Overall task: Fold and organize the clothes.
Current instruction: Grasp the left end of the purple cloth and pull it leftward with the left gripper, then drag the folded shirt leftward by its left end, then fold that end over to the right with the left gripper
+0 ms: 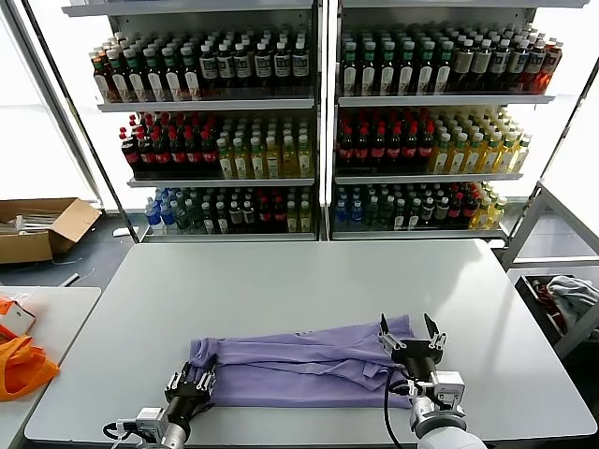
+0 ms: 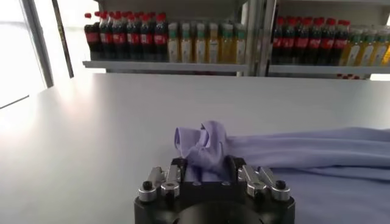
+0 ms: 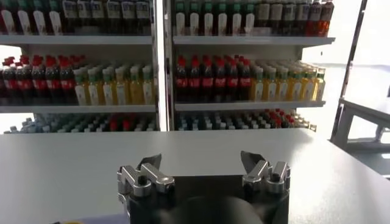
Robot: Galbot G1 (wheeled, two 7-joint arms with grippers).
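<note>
The lavender T-shirt [image 1: 299, 369] lies folded into a long band across the near part of the grey table [image 1: 309, 281]. My left gripper [image 1: 194, 383] is at the shirt's left end. In the left wrist view, my left gripper [image 2: 206, 170] has its fingers closing on a bunched fold of the shirt [image 2: 204, 146]. The rest of the shirt stretches away flat [image 2: 317, 158]. My right gripper [image 1: 410, 337] is over the shirt's right end, open and empty. In the right wrist view, my right gripper [image 3: 201, 164] has its fingertips wide apart, with only bare table beyond.
Shelves of bottles [image 1: 318, 122] stand behind the table. An orange cloth bag [image 1: 21, 367] lies on a side table at the left, and a cardboard box [image 1: 42, 226] sits on the floor. A grey-white fabric bundle [image 1: 573, 292] sits at the right.
</note>
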